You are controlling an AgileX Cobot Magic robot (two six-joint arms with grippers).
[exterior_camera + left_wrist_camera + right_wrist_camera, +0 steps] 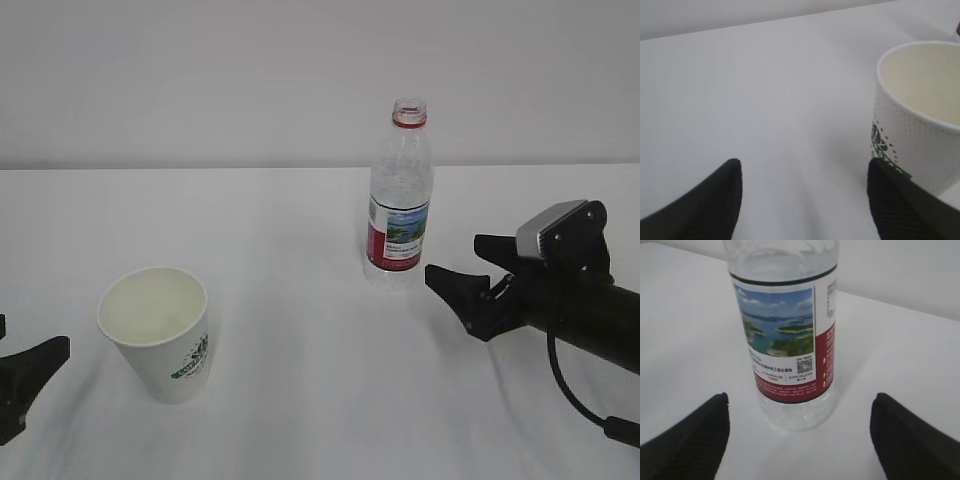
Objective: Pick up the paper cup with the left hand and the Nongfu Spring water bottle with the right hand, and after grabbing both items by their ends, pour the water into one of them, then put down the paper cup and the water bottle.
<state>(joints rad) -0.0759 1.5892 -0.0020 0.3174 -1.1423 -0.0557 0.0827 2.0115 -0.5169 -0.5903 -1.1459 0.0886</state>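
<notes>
The cup (155,332) stood upright on the white counter (300,400), front left, empty, white with a green logo. The bottle (400,195) stood further back, right of centre, uncapped, clear, with a red-and-white label; its water level I could not tell. Both hands were spread open and held nothing. The left hand (805,200) sat left of the cup, which was off-centre beside its right finger (900,200), so it should shift right before closing. The right hand (800,440) framed the bottle well; it needed only to advance and close low on the base.
</notes>
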